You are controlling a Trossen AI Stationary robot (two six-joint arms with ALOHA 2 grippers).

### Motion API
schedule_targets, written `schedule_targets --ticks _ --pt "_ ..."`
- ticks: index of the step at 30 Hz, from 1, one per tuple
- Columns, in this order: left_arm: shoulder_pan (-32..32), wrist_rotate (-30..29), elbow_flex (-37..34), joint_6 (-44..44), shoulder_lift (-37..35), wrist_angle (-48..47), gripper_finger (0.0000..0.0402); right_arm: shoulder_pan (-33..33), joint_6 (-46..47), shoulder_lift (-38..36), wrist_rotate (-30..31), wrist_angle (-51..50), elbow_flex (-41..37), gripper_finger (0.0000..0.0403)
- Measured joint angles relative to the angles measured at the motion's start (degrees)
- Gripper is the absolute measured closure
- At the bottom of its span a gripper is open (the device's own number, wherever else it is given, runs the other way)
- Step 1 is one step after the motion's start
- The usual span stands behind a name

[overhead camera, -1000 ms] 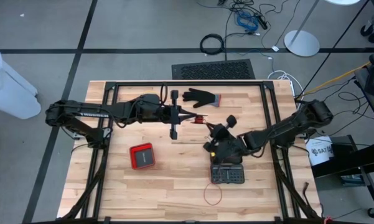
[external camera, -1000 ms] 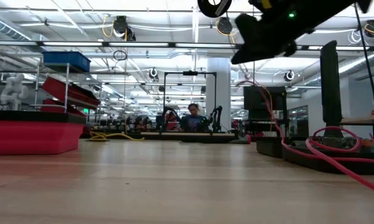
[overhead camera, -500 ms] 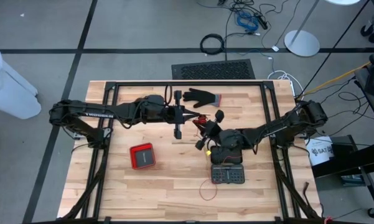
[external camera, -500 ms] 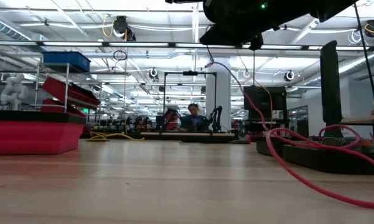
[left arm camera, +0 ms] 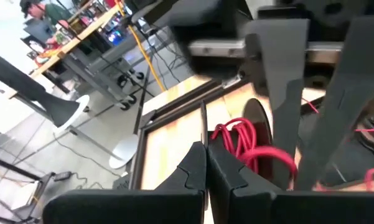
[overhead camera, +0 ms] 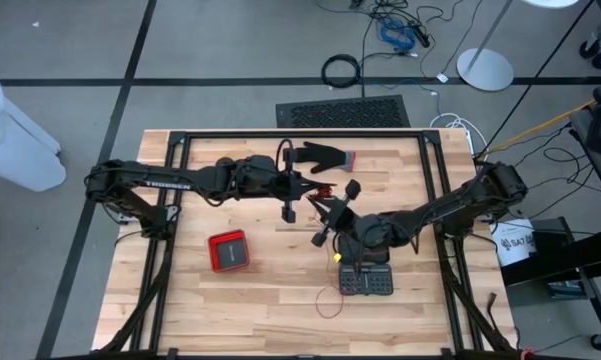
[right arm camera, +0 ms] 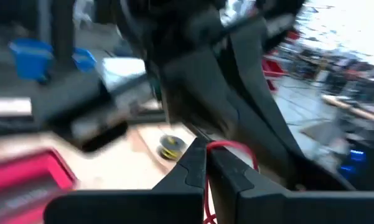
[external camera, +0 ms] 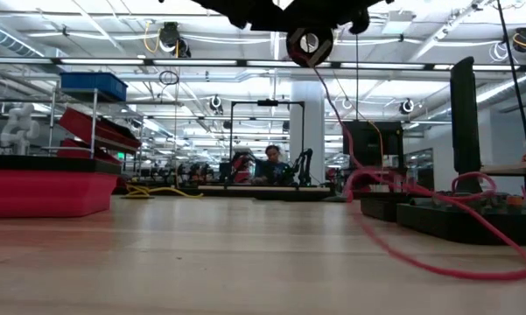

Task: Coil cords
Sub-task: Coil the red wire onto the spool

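even overhead lighting, wrist views blurred.
the table (overhead camera: 260, 300) is lit flat and bright in the high view, with only soft shadows cast under the arms. ceiling strip lights are seen in the low view, where the near tabletop is out of focus. heavy motion blur is shown in the right wrist view; the window area is blown out there.

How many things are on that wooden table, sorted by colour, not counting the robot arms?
Red or reddish: 2, the red cord and the red box.
Black: 2, the black glove, which has a red cuff, and the black tray.
Total: 4.
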Motion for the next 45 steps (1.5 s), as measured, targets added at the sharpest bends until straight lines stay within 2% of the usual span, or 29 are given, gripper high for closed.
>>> schedule_targets --ticks 5,9,15,19,27,33,39,45 --pt "0.08 -1.33 0.04 0.19 -0.4 -1.76 0.0401 2.94 2.74 -2.8 8.79 -11.01 1.07 0.0403" --pt "0.08 -1.5 0.04 0.21 -0.41 -2.22 0.0401 4.97 8.8 -5.66 15.49 -21.19 1.05 0.0403" --pt "-0.05 0.0 0.07 0.07 -0.62 -2.32 0.0401 5.28 24.56 -9.41 16.05 -40.66 1.05 0.0403" --pt "-0.2 0.66 0.07 -0.98 -0.62 -2.22 0.0401 4.28 32.23 -9.58 15.49 -49.22 1.07 0.0402" --pt "-0.24 3.14 0.02 -3.94 -0.62 1.66 0.0401 3.0 30.76 -8.32 15.41 -48.85 1.07 0.0402" --pt "0.1 7.26 0.02 -6.57 -0.82 7.14 0.0401 2.95 30.15 -8.21 15.92 -49.09 0.81 0.0382" --pt "0.3 8.15 0.04 -7.56 -0.65 12.99 0.0401 3.22 28.12 -7.95 15.24 -45.46 0.83 0.0364" --pt "0.51 9.02 -1.32 -7.48 0.03 17.14 0.0401 5.66 29.11 -7.95 15.06 -46.08 0.83 0.0362"
